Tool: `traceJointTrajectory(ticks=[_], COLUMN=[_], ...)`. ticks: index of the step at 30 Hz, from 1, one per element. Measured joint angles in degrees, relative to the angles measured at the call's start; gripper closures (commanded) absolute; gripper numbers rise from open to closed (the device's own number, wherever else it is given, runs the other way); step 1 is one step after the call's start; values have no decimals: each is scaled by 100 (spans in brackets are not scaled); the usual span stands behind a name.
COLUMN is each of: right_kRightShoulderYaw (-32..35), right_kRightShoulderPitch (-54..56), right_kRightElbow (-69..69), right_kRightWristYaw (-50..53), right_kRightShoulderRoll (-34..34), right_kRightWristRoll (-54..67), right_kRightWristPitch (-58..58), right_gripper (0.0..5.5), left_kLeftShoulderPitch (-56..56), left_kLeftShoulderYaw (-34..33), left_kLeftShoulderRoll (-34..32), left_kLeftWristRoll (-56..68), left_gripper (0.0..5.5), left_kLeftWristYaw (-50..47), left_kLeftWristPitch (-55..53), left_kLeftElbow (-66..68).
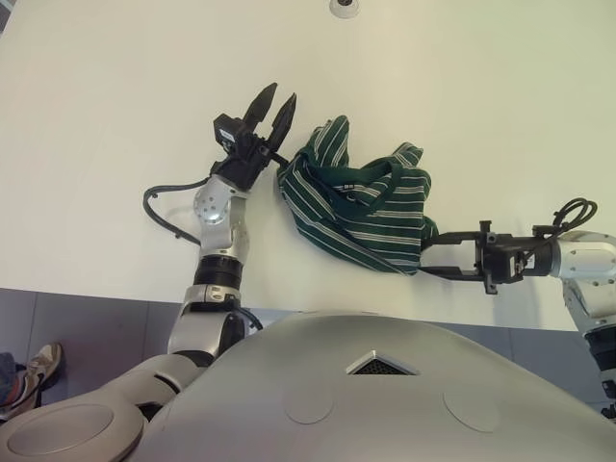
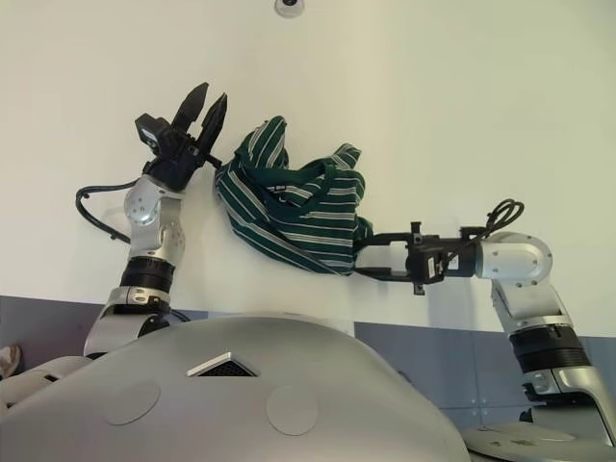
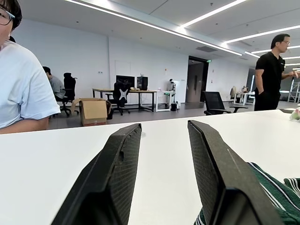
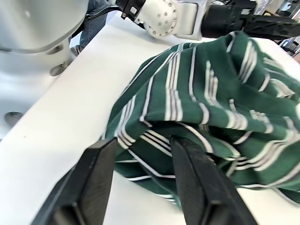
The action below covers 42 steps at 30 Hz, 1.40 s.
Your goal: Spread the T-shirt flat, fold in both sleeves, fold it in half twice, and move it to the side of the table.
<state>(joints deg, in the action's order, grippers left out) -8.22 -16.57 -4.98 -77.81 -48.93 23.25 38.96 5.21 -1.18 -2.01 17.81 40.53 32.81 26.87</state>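
Tabletop (image 1: 115,96): white and flat, and it carries the 1 garment under inspection.

T-shirt (image 1: 361,207): dark green with thin white stripes. It lies crumpled in a loose heap near the middle of the tabletop, between the 2 arms. It is not spread, the folds stand up unevenly, and neither sleeve can be made out as folded. The collar opening shows on the upper side of the heap.

Left tool (image 1: 280,96): sits at the T-shirt's left edge, pointing away from the robot across the tabletop. Its 2 fingers stand moderately apart with bare tabletop showing between them, and it holds nothing. In the left wrist view, striped cloth lies just beside the base of 1 finger (image 3: 220,173).

Right tool (image 1: 428,254): reaches in level from the robot's right, at the heap's near right corner. Its 2 fingers are spread wide. In the right wrist view, the T-shirt's lower edge lies in the gap, with cloth draped over the tip of 1 finger (image 4: 197,178). The fingers are not closed on the fabric.
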Motion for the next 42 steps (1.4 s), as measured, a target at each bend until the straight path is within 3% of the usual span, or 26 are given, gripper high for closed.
traceJointTrajectory(ticks=[12, 22, 31, 42], right_kRightShoulderYaw=[814, 417, 572, 414], right_kRightShoulderPitch=[992, 1687, 1858, 1954], right_kRightElbow=[-130, -933, -1337, -1641], right_kRightWristYaw=[380, 195, -592, -574], right_kRightShoulderRoll=[543, 1154, 1127, 1405], right_kRightWristRoll=[933, 164, 550, -4], right_kRightWristPitch=[-817, -1150, -1847, -1559], right_gripper=[343, 343, 173, 173], left_kLeftShoulderPitch=[0, 4, 5, 7], left_kLeftShoulderYaw=[-2, 2, 3, 5], left_kLeftShoulderRoll=[0, 5, 13, 15], left_kLeftWristRoll=[0, -10, -21, -35], left_gripper=[369, 369, 369, 369], left_kLeftWristYaw=[1, 0, 0, -2], left_kLeftWristPitch=[0, 1, 1, 1], left_kLeftElbow=[0, 0, 0, 0])
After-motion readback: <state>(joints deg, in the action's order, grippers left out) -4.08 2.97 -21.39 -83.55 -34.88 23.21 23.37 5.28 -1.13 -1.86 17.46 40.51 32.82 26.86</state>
